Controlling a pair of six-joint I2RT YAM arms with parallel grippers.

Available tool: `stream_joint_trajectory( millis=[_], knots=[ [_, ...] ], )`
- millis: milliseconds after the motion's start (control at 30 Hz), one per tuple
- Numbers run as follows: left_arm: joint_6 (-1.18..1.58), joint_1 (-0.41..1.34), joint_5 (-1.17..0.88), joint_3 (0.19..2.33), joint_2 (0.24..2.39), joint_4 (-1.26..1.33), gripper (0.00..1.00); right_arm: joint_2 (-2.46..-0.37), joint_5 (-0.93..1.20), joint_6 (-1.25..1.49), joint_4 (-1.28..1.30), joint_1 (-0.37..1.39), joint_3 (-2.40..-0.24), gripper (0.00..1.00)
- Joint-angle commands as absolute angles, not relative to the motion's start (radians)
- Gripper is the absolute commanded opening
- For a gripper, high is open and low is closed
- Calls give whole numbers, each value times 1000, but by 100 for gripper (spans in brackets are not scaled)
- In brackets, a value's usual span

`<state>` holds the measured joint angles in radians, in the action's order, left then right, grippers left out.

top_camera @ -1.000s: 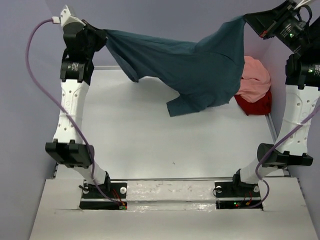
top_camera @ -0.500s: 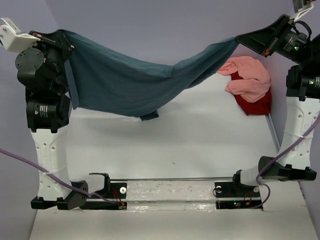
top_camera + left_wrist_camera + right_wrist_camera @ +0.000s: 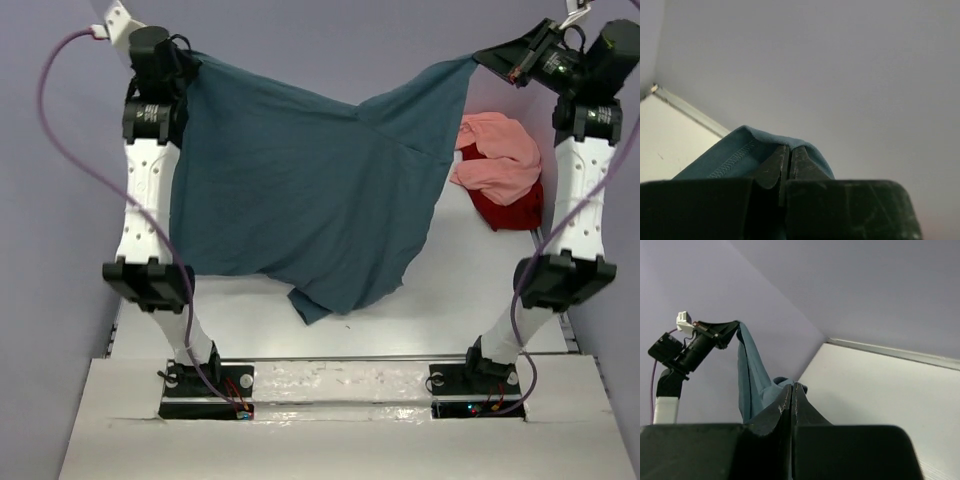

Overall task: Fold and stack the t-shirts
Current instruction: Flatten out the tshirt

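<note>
A dark teal-blue t-shirt (image 3: 310, 200) hangs spread in the air between both raised arms. My left gripper (image 3: 192, 68) is shut on its top left corner, and the hem (image 3: 735, 157) folds over the tips of my left gripper (image 3: 789, 148). My right gripper (image 3: 480, 56) is shut on the top right corner; teal cloth (image 3: 752, 380) trails from my right gripper (image 3: 792, 386) toward the other arm. The shirt's lower edge swings out toward the near side, above the table (image 3: 450, 290). A salmon pink t-shirt (image 3: 500, 155) lies crumpled on a red t-shirt (image 3: 510, 210) at the back right.
Lilac walls close in the table at the back and both sides. The arm bases (image 3: 205, 385) sit on a rail along the near edge. A purple cable (image 3: 70, 140) loops out from the left arm.
Both arms have moved and swung the teal shirt out toward the near side. It now hangs as a broad sheet instead of a sagging band.
</note>
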<state>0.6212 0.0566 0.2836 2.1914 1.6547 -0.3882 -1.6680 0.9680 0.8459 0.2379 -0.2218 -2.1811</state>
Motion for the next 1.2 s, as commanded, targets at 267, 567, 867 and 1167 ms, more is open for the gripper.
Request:
stream_joint_trajectory(
  millis=[267, 567, 867, 1167],
  knots=[
    [744, 23, 97, 2382, 1905, -345, 0, -2089, 880, 869, 261, -302, -2638, 0],
    [632, 23, 138, 2236, 1669, -213, 0, -1959, 1023, 1045, -80, -331, -2547, 0],
    [679, 23, 118, 1867, 1330, -296, 0, -1505, 1106, 1052, -11, -322, -1955, 0],
    [675, 25, 62, 1797, 1085, -564, 0, -1053, 1132, 1063, 176, -295, -1715, 0]
  ],
)
